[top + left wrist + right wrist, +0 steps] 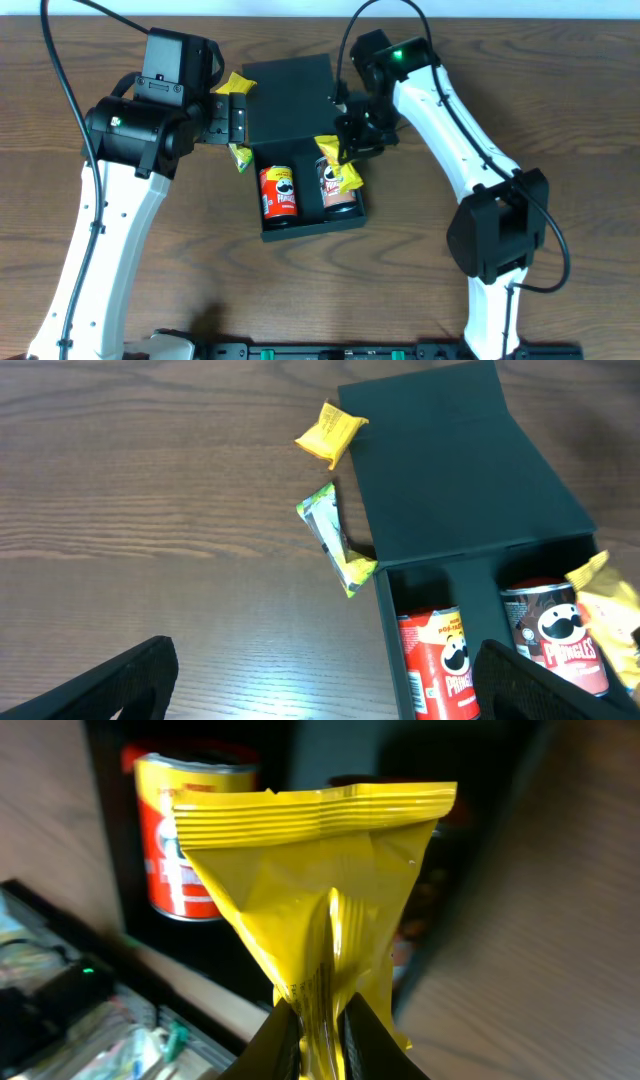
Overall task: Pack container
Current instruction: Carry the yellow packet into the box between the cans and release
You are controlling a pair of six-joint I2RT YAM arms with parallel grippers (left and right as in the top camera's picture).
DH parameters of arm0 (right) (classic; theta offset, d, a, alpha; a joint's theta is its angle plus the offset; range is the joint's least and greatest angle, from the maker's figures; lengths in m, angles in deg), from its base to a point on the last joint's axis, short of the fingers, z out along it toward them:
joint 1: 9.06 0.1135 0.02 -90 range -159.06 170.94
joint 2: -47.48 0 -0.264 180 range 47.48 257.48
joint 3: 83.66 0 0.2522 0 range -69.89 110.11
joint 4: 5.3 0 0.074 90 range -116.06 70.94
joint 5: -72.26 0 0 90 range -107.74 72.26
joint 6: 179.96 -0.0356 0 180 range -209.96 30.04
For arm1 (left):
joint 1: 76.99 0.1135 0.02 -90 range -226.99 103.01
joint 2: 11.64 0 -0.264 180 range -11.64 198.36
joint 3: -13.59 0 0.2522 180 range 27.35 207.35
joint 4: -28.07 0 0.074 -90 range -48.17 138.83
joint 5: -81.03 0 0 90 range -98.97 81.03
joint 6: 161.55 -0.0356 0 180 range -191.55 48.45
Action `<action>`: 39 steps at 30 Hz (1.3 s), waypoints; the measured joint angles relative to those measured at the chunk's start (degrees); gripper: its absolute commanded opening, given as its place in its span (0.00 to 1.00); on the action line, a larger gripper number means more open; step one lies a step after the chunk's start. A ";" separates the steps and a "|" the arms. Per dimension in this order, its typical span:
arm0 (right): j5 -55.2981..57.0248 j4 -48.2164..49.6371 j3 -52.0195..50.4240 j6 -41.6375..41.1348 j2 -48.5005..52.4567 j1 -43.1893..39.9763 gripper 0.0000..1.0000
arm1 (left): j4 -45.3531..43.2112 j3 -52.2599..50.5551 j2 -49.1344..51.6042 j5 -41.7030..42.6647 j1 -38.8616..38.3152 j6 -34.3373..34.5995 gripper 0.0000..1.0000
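The dark teal container [312,226] lies open mid-table, its flap lid [288,95] folded back. Inside lie a red chip can [278,192] and a brown chip can [335,190]. My right gripper [340,152] is shut on a yellow snack packet [320,890] and holds it over the brown can. My left gripper [320,690] is open and empty, high over the table left of the container [470,470]. A yellow packet [330,430] and a green-yellow packet [335,540] lie on the table beside the lid.
The wooden table [560,110] spreads around the box. The left arm [140,130] stands left of the lid. The right arm [450,130] reaches in from the right. A black rail [330,350] runs along the front edge.
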 measured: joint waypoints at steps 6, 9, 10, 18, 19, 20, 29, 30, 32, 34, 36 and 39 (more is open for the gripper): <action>-2.03 3.06 0.00 -7.39 0.00 3.15 0.13 | 0.11 0.00 0.00 0.00 -0.02 -0.02 0.96; -2.32 4.52 0.00 -11.08 0.00 5.40 0.13 | 0.42 0.00 0.00 0.02 -0.02 -0.04 0.95; -2.27 5.49 0.00 -12.70 0.00 6.45 0.13 | 0.57 0.00 0.00 0.00 -0.02 -0.04 0.95; 1.97 8.92 0.00 -16.61 0.00 10.69 0.17 | 2.21 0.00 0.00 0.00 -0.02 -0.04 0.95; 2.64 8.90 0.00 -16.81 0.00 10.80 0.17 | 2.21 0.00 0.00 0.00 0.00 -0.04 0.96; 3.41 8.85 0.00 -16.87 0.00 10.80 0.17 | 2.21 0.00 0.00 0.00 -0.02 -0.04 0.95; 7.08 7.85 0.00 -17.46 0.00 10.80 0.18 | 2.21 0.00 0.00 0.00 0.00 -0.04 0.95; 7.19 7.63 0.00 -17.55 0.00 10.80 0.17 | 2.21 0.00 0.00 0.00 0.00 -0.04 0.96; 7.23 7.10 0.00 -18.16 0.00 10.80 0.16 | 2.21 0.00 0.00 0.00 0.00 -0.04 0.95; 7.26 6.84 0.00 -18.75 0.00 10.80 0.19 | 2.21 0.00 0.00 0.00 -0.02 -0.04 0.95; 7.28 6.47 0.00 -19.15 0.00 10.80 0.19 | 2.21 0.00 0.00 0.00 -0.02 -0.04 0.95; 7.28 5.25 0.00 -19.45 0.00 10.88 0.20 | 2.21 0.00 0.00 0.00 -0.02 -0.04 0.95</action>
